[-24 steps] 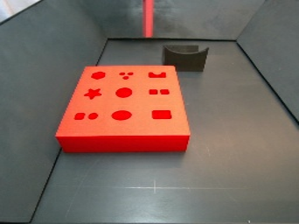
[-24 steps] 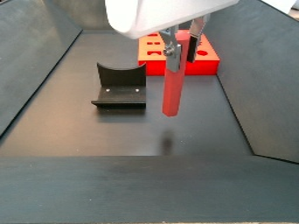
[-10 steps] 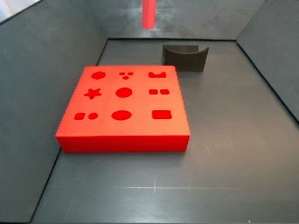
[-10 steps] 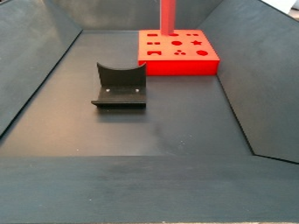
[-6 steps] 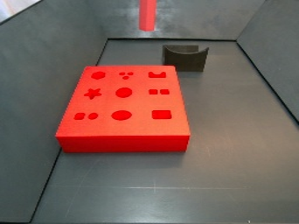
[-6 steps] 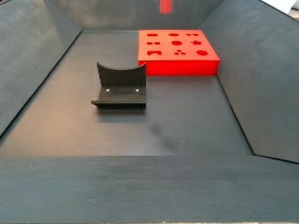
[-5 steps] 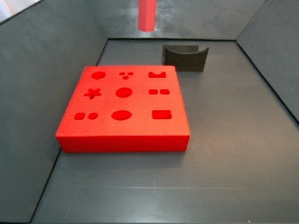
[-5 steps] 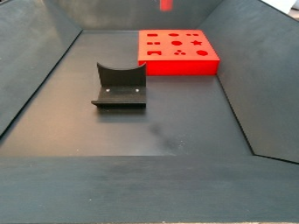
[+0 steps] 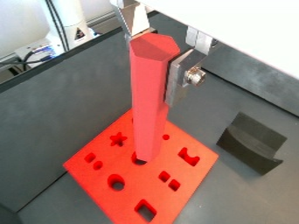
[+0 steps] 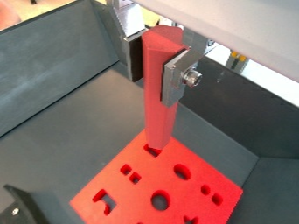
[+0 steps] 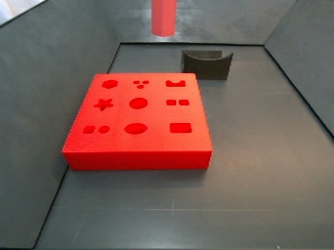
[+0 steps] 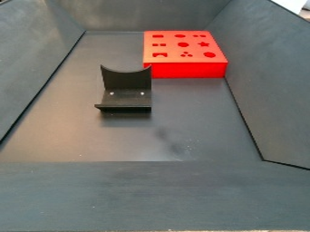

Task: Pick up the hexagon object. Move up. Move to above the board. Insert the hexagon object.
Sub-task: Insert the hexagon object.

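The gripper [image 9: 155,54] is shut on the hexagon object [image 9: 146,105], a long red-pink prism held upright near its top end; it also shows in a wrist view [image 10: 158,114]. Silver fingers [image 10: 177,79] press its opposite flat sides. The board [image 9: 91,171], bright red with darker cutouts, lies on the floor far below the prism's lower end in both wrist views [image 10: 117,179]. In a side view only the prism's lower end [image 11: 163,18] shows at the top edge, high above the floor behind the board [image 11: 137,156]. In a side view the board [image 12: 184,65] shows alone; gripper and prism are out of frame.
The dark fixture [image 11: 206,62] stands on the floor beside the board's far end; it also shows in a side view [image 12: 123,89] and in both wrist views [image 9: 254,142] [image 10: 14,206]. Grey sloping walls enclose the dark floor.
The prism has risen: its tip has left the top edge of one side view. In the other it has stayed about midway across and looks a little larger.
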Controlling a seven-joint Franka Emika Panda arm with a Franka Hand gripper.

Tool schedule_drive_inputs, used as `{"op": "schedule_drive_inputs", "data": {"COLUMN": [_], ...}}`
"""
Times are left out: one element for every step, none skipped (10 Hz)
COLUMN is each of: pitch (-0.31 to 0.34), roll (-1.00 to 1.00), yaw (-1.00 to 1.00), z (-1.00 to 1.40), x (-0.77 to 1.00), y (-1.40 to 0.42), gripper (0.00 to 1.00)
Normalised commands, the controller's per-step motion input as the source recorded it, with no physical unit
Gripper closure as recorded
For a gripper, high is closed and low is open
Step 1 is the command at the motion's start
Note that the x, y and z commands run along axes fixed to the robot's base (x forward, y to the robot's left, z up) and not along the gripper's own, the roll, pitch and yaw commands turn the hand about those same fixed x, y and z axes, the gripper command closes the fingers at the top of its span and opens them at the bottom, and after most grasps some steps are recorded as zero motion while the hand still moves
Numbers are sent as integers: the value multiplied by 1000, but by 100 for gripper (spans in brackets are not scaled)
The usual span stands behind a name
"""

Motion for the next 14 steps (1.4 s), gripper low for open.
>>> {"op": "schedule_drive_inputs", "data": {"pitch": [-107,-76,-74,-110,-169,-180,-187,-187,-231,-297,-349,-307,-176,-109], "roll": [136,120,96,54,64,71,114,93,6,-77,-219,-213,-113,-111], "yaw": [-40,-40,-37,-23,0,0,0,0,0,0,0,0,0,0], "z": [-580,-534,-531,-534,-474,-480,-431,-460,-614,-614,-423,-417,-251,-217], "x": [-1000,-1000,-1000,-1000,-1000,-1000,-1000,-1000,-1000,-889,-580,-334,-146,0], "y": [477,500,534,569,500,494,483,489,486,471,354,203,29,0], "gripper": [100,100,100,100,100,100,100,100,100,100,100,100,100,100]}}
